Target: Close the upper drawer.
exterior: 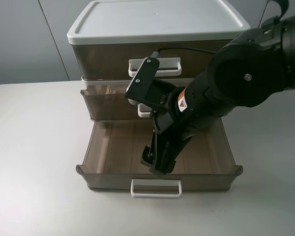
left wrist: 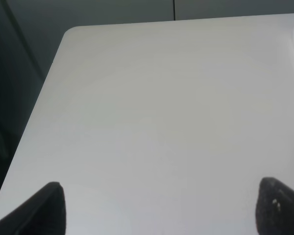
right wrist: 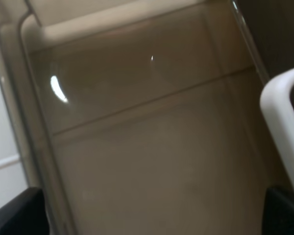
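A three-drawer cabinet (exterior: 157,22) with a white top stands at the back of the table. Its top drawer (exterior: 113,61) with a white handle (exterior: 169,66) sits nearly flush. The middle drawer (exterior: 105,101) is out a little. The bottom drawer (exterior: 118,147) is pulled far out, with a white handle (exterior: 156,188). My right gripper (exterior: 158,163) hangs open and empty inside the bottom drawer; the right wrist view shows the gripper (right wrist: 147,223) over the brown drawer floor (right wrist: 152,147). My left gripper (left wrist: 157,213) is open over bare table, out of the exterior high view.
The white table (exterior: 34,162) surrounds the cabinet; its left edge and corner show in the left wrist view (left wrist: 63,39). A white handle (right wrist: 284,112) sits at the edge of the right wrist view. My right arm (exterior: 255,69) covers the cabinet's right front.
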`<state>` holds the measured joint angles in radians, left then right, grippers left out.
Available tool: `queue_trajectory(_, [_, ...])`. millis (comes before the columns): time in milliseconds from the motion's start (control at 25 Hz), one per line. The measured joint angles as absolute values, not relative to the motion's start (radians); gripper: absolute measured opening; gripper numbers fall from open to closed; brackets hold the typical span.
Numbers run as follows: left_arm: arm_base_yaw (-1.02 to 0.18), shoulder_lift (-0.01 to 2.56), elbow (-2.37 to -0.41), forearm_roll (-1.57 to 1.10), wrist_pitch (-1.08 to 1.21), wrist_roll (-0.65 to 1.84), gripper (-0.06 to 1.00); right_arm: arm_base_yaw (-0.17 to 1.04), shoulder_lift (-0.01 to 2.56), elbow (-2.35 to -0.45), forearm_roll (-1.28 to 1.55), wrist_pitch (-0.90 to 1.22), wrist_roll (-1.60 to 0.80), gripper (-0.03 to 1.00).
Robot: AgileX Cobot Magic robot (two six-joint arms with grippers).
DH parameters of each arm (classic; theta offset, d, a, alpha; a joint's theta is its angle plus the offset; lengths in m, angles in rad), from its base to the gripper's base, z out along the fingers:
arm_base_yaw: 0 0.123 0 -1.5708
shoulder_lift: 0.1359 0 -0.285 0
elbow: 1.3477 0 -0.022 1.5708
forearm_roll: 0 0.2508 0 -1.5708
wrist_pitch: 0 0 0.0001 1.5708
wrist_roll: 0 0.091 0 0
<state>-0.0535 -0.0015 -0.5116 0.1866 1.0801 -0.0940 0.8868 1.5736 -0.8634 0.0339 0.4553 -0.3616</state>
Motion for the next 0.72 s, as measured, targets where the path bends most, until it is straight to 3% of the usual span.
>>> queue_trajectory(720, [-0.053,-0.001,-0.512,0.187,1.08,-0.094,0.74,0.855,1.64,-0.891,-0.038,0.33,-0.36,0.66])
